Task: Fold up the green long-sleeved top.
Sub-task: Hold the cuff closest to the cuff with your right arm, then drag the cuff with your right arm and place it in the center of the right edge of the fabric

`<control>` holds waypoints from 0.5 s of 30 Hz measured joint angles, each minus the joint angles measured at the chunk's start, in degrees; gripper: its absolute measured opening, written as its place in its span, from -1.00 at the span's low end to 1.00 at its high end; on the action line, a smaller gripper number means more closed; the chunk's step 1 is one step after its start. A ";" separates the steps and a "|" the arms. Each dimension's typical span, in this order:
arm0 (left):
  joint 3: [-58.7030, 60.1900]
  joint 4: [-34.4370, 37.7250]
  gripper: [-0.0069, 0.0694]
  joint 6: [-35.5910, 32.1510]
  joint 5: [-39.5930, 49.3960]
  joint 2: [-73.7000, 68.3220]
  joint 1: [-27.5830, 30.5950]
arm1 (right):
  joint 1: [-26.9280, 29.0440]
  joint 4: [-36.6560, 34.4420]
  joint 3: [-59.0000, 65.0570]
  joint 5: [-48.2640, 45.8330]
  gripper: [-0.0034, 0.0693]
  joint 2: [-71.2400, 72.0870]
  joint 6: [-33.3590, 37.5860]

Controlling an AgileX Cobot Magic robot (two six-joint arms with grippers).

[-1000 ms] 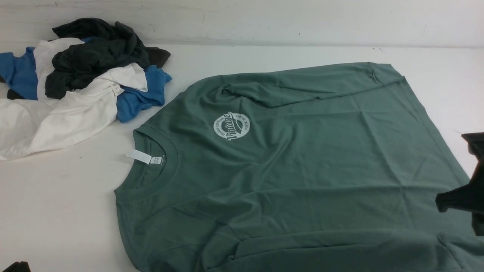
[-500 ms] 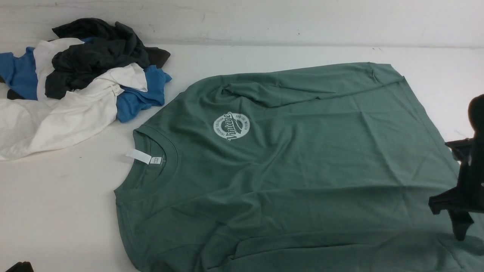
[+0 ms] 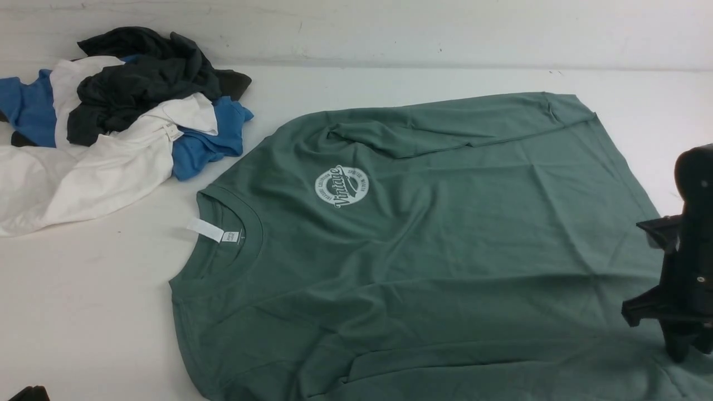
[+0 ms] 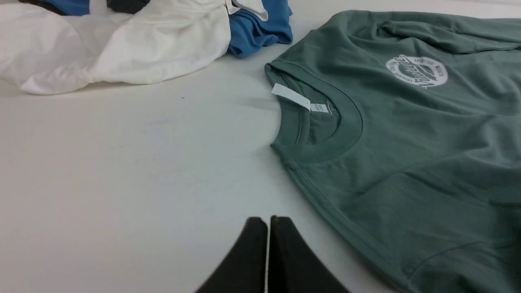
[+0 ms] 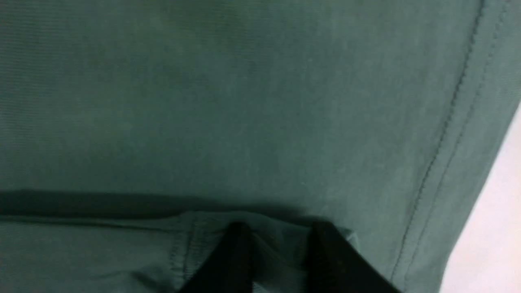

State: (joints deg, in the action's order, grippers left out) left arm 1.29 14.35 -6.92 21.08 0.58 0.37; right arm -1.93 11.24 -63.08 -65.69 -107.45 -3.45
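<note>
the green long-sleeved top (image 3: 418, 250) is lying face up and nearly flat on the white table (image 3: 83, 289). its long axis is running across the robot's front, with the collar (image 3: 223, 245) toward the left arm and the hem (image 3: 626, 172) toward the right. the far sleeve is lying along the far edge, and the near sleeve is running along the near edge with its cuff (image 5: 207, 234) at the hem end. the right gripper (image 5: 281, 230) is standing right on that cuff, jaws partly apart with cloth between them; whether they are pinching it cannot be told. the left gripper (image 4: 268, 219) is sitting pressed closed and empty over bare table, just off the near shoulder. the right arm looks better placed to carry the sleeve inward across the body.
</note>
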 joint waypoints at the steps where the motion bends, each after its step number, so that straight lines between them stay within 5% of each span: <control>1: 0.00 0.00 -0.83 0.00 0.04 0.00 0.00 | 0.00 -0.06 0.00 0.00 -0.69 0.00 0.38; 4: 0.00 0.00 -0.83 0.00 0.04 0.00 0.00 | 0.00 -0.06 0.08 -0.22 -0.86 0.69 0.65; 15: 0.00 0.06 -0.83 0.00 0.04 0.00 0.00 | 0.00 -0.25 -5.96 -4.31 -0.87 17.33 0.36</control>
State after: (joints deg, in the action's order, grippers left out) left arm 1.29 14.41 -6.92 21.11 0.58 0.37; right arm -1.93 10.99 -69.04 -70.01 -90.12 -3.09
